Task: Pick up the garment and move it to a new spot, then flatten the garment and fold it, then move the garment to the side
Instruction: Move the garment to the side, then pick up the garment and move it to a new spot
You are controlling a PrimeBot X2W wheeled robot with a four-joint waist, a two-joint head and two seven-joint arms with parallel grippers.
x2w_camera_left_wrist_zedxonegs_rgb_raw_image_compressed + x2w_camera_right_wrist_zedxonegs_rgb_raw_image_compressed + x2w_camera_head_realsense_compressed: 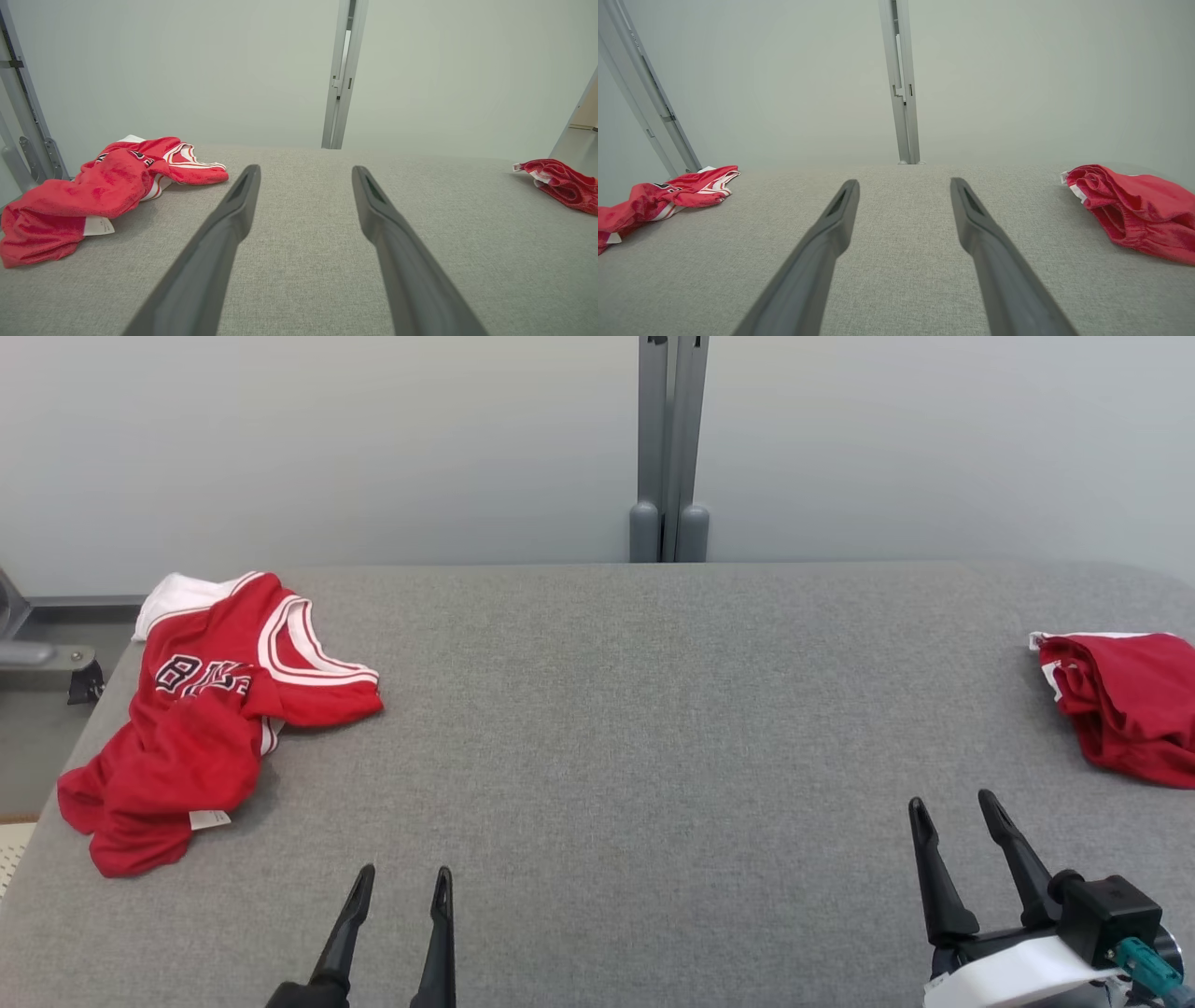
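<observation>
The left fingers [347, 919] and right fingers [934, 877] are spread wide over the grey worktop [653, 709], holding nothing. The crumpled red jersey [205, 709] lies well to the left of the left fingers, beyond their tips. A second bunched red garment [1130, 709] lies right of the right fingers.

A grey fabric-topped table [616, 709] stands before a pale wall [373, 439] with a grey post [668, 448].

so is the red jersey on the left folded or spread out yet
Neither: crumpled. The red jersey lies bunched on the grey table, its lower half doubled over the chest lettering, a white label turned out.
</observation>
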